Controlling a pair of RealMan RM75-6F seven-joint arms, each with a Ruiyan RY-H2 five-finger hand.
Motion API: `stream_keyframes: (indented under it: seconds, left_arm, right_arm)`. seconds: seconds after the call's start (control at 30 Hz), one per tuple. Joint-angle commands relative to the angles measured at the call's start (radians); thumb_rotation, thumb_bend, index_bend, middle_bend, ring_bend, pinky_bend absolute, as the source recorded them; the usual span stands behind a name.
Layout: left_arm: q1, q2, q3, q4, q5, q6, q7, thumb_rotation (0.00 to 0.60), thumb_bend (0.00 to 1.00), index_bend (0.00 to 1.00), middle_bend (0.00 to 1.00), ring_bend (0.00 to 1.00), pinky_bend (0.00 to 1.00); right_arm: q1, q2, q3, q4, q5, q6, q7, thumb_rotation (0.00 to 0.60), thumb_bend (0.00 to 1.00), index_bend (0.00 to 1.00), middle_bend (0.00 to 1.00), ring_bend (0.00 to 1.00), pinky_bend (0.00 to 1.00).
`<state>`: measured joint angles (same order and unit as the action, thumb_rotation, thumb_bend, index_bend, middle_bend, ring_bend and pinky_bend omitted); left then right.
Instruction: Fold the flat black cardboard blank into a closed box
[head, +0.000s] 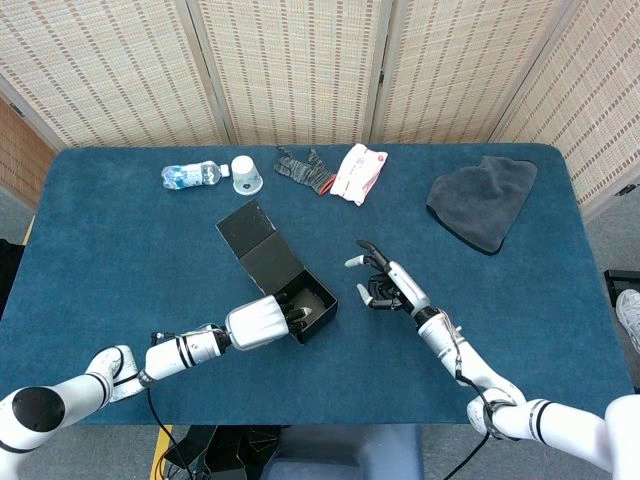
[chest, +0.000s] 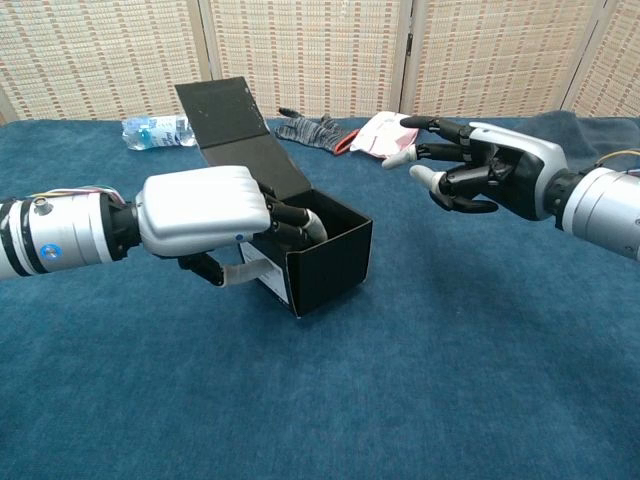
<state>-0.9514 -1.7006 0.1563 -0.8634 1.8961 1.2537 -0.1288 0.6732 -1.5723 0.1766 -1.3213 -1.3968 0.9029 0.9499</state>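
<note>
The black cardboard box (head: 300, 290) (chest: 335, 255) stands near the table's middle, its tray formed and its lid flap (head: 247, 228) (chest: 228, 115) still raised behind it. My left hand (head: 262, 322) (chest: 205, 215) is letting go of the box's near-left wall, fingers hooked inside the tray and thumb outside. My right hand (head: 383, 283) (chest: 480, 178) hovers to the right of the box, apart from it, fingers spread and holding nothing.
Along the far edge lie a water bottle (head: 189, 175), a white cup (head: 246, 174), a dark glove (head: 305, 168) and a white-and-red packet (head: 358, 171). A grey cloth (head: 483, 200) lies at the far right.
</note>
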Motion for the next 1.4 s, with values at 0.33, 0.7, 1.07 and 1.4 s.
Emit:
stream_keyframes:
  seconds: [0.33,0.7,1.07,1.4]
  left_arm:
    - [0.071,0.007,-0.025,0.034,-0.024,0.082,0.112,0.6,0.24,0.03,0.0,0.24,0.35]
    - [0.134,0.051,-0.066,-0.023,-0.056,0.182,0.149,0.6,0.19,0.0,0.0,0.16,0.35]
    - [0.191,0.097,-0.077,-0.111,-0.089,0.192,0.162,0.6,0.19,0.04,0.0,0.23,0.35]
    - [0.23,0.047,-0.073,-0.047,-0.072,0.247,0.091,0.6,0.19,0.21,0.18,0.36,0.44]
  right_arm:
    - [-0.002,-0.006,0.009,-0.002,0.01,-0.003,-0.006,0.6,0.49,0.0,0.22,0.74,0.99]
    - [-0.012,0.063,0.06,-0.066,0.02,0.034,0.016,0.6,0.44,0.0,0.22,0.74,0.99]
    - [-0.018,0.092,0.054,-0.093,0.031,0.019,-0.01,0.6,0.42,0.0,0.22,0.74,0.99]
    - [-0.008,0.108,0.001,-0.114,0.032,-0.075,-0.039,0.6,0.43,0.0,0.23,0.74,0.99]
